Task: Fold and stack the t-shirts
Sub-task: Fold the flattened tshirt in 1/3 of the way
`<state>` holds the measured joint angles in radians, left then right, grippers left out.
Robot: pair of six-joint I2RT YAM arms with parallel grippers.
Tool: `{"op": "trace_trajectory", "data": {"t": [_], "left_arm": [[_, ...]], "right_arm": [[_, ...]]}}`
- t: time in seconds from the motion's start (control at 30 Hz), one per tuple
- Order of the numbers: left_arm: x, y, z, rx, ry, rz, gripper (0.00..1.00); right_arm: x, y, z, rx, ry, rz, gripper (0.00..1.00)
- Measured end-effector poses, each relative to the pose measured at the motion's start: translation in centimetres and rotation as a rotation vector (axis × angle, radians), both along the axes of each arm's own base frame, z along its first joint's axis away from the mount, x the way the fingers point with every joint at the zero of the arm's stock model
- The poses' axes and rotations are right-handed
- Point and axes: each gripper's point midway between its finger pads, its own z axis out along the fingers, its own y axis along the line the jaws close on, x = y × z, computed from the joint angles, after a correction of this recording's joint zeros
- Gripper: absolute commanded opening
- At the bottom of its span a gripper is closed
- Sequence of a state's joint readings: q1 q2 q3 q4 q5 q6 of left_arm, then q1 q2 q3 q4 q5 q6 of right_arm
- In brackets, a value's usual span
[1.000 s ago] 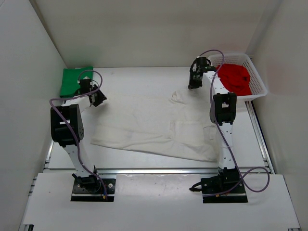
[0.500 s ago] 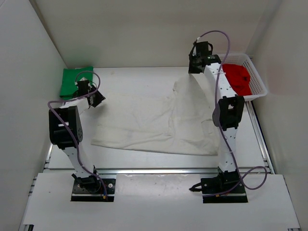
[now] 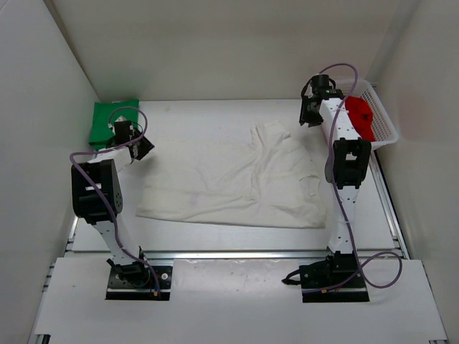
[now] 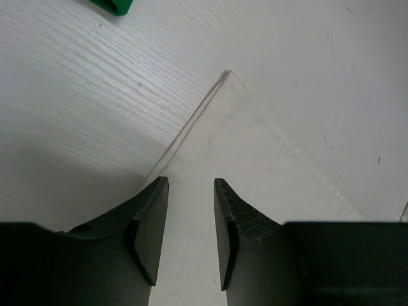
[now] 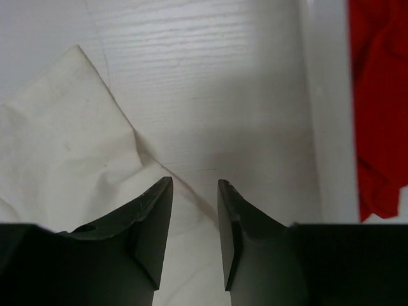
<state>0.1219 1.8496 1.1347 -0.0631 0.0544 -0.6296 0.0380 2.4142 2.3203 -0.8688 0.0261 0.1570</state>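
Note:
The off-white t-shirt [image 3: 229,183] lies spread across the middle of the table, its right part rumpled. My left gripper [image 3: 143,149] hovers over the shirt's far left corner [image 4: 255,140]. Its jaws [image 4: 191,182] are open, with cloth showing below the gap. My right gripper [image 3: 310,115] stands open [image 5: 194,182] just past the shirt's far right edge [image 5: 64,127], holding nothing. The green t-shirt [image 3: 107,122] lies folded at the far left; its corner [image 4: 115,5] shows in the left wrist view. The red t-shirt [image 3: 361,115] [image 5: 379,95] lies in the basket.
A white mesh basket [image 3: 387,129] sits at the far right, its wall [image 5: 328,95] close beside my right gripper. White walls enclose the table on three sides. A metal rail [image 3: 237,253] runs along the near edge.
My right gripper lifted the off-white shirt's far right part, then let it drop; the cloth now lies on the table. The gripper has moved right, toward the basket. The left arm barely moved.

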Motion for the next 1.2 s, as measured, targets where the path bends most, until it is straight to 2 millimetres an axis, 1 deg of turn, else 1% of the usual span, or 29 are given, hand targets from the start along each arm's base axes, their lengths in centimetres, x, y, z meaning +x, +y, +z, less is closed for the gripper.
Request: {"op": "trace_trajectory", "data": {"t": [0.07, 0.1, 0.17, 0.23, 0.33, 0.4, 0.47, 0.57, 0.6, 0.67, 0.73, 0.77, 0.8, 0.87, 0.93, 1.0, 1.07, 1.13, 1.17, 1.2], "left_arm": [[0.1, 0.1, 0.1, 0.002, -0.003, 0.002, 0.46], [0.1, 0.1, 0.1, 0.003, -0.004, 0.002, 0.47], [0.4, 0.3, 0.1, 0.005, -0.006, 0.005, 0.47], [0.8, 0.5, 0.2, 0.015, -0.005, 0.005, 0.47], [1.6, 0.7, 0.1, 0.046, 0.011, -0.008, 0.47], [2.4, 0.7, 0.1, 0.064, 0.019, -0.023, 0.48], [3.0, 0.6, 0.2, 0.08, 0.032, -0.041, 0.48], [3.6, 0.7, 0.2, 0.095, 0.051, -0.058, 0.48], [3.6, 0.7, 0.2, 0.098, 0.057, -0.062, 0.49], [3.7, 0.7, 0.2, 0.105, 0.07, -0.069, 0.49], [3.6, 0.7, 0.1, 0.109, 0.082, -0.075, 0.49], [3.5, 0.7, 0.0, 0.111, 0.089, -0.078, 0.49], [3.5, 0.7, -0.1, 0.113, 0.095, -0.081, 0.48], [3.5, 0.7, -0.3, 0.117, 0.106, -0.086, 0.49], [3.5, 0.7, -0.7, 0.12, 0.121, -0.092, 0.49], [3.7, 0.8, -1.1, 0.124, 0.139, -0.099, 0.49], [4.0, 0.7, -1.5, 0.127, 0.152, -0.107, 0.48], [4.2, 0.7, -1.9, 0.13, 0.165, -0.113, 0.49], [4.1, 0.7, -2.2, 0.13, 0.172, -0.115, 0.49], [4.0, 0.7, -2.4, 0.129, 0.18, -0.116, 0.5]], "right_arm": [[-0.1, 0.7, -1.4, 0.051, 0.029, 0.02, 0.38], [-0.1, 1.3, -1.8, 0.081, 0.033, 0.033, 0.39], [0.4, 2.6, -1.8, 0.13, 0.021, 0.061, 0.39], [1.7, 4.0, -1.2, 0.172, -0.028, 0.095, 0.4], [3.2, 5.9, -1.2, 0.201, -0.078, 0.14, 0.44], [4.0, 6.9, -1.8, 0.208, -0.099, 0.16, 0.48], [4.6, 7.9, -3.2, 0.225, -0.105, 0.176, 0.5], [4.7, 9.0, -6.1, 0.249, -0.075, 0.182, 0.55], [5.0, 9.2, -6.1, 0.262, -0.085, 0.185, 0.56], [5.6, 9.2, -5.4, 0.281, -0.112, 0.178, 0.56], [6.0, 9.2, -5.4, 0.304, -0.122, 0.167, 0.56], [6.1, 9.2, -5.6, 0.314, -0.123, 0.164, 0.53], [6.2, 9.2, -6.0, 0.326, -0.118, 0.16, 0.53], [6.5, 9.5, -5.9, 0.355, -0.128, 0.159, 0.47], [6.5, 9.7, -6.1, 0.382, -0.123, 0.156, 0.45], [6.5, 9.8, -6.1, 0.406, -0.124, 0.156, 0.39], [6.5, 9.8, -6.1, 0.428, -0.121, 0.153, 0.29], [6.4, 10.0, -6.5, 0.446, -0.108, 0.15, 0.24], [6.4, 10.1, -6.6, 0.459, -0.106, 0.152, 0.16], [6.4, 10.2, -6.6, 0.467, -0.106, 0.152, 0.1]]}}
